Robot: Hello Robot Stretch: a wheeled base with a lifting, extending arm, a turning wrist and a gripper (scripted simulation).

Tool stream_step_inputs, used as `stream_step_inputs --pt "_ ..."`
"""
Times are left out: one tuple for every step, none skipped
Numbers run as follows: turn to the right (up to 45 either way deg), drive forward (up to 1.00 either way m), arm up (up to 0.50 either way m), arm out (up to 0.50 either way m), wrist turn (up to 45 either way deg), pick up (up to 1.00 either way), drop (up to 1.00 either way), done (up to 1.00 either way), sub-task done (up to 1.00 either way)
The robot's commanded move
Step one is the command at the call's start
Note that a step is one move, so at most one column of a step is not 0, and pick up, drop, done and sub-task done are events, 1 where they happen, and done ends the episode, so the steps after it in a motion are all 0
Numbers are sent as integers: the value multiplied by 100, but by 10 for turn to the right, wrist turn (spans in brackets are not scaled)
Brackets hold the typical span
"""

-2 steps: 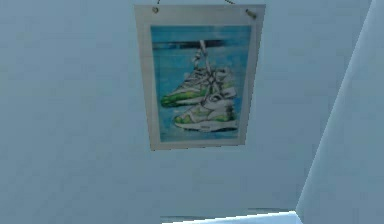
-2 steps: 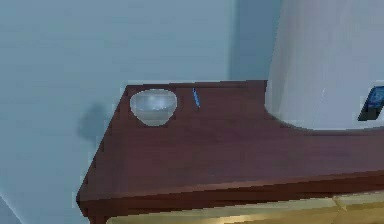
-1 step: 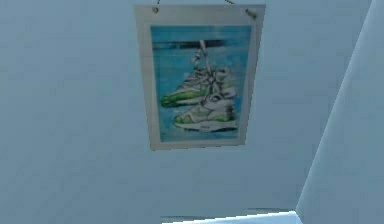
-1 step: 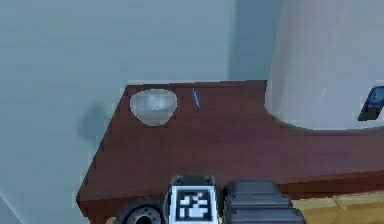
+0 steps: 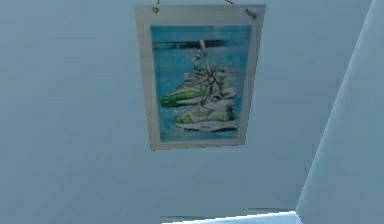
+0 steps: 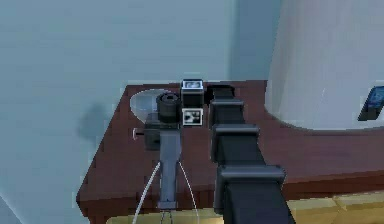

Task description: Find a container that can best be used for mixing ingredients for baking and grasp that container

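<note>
A smooth grey round thing (image 6: pixel 148 100), half hidden behind the gripper (image 6: pixel 170 205), lies far left on the glossy red-brown wooden table (image 6: pixel 320 160). The thin fingers hang over bare tabletop, holding nothing; how far open they are cannot be told. A white curved bulk (image 6: pixel 330 60) is cut off at the right.

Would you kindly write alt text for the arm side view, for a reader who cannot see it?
The robot's dark arm reaches over a reddish-brown table, its gripper near a pale grey round dish by the blue-grey wall. A large white rounded object rises at the right.
</note>
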Motion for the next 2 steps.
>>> stream_step_inputs --pt "0 0 0 0 450 0 0 0 0" --pt "0 0 0 0 450 0 0 0 0"
